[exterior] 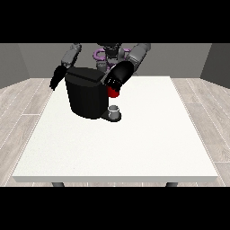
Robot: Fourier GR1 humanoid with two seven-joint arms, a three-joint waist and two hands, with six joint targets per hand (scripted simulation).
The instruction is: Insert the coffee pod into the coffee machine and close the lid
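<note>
1. We see a black, boxy coffee machine (87,96) near the far edge of the large white table (134,148).
2. The hand at the view's right (116,80) sits at the machine's top corner, likely working the lid; we cannot tell how its fingers lie.
3. A red thing at the machine (113,93) shows just beneath that hand.
4. A grey thing (114,110) rests at the machine's base; it is a small cup, not the pod.
5. The hand at the view's left (55,80) hangs beside the machine, its fingers straight, holding nothing.

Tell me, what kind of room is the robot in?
Probably a plain test room set up for coffee making. A black coffee machine stands on a big white table, with a grey floor like wooden planks and bare grey walls around it.
</note>
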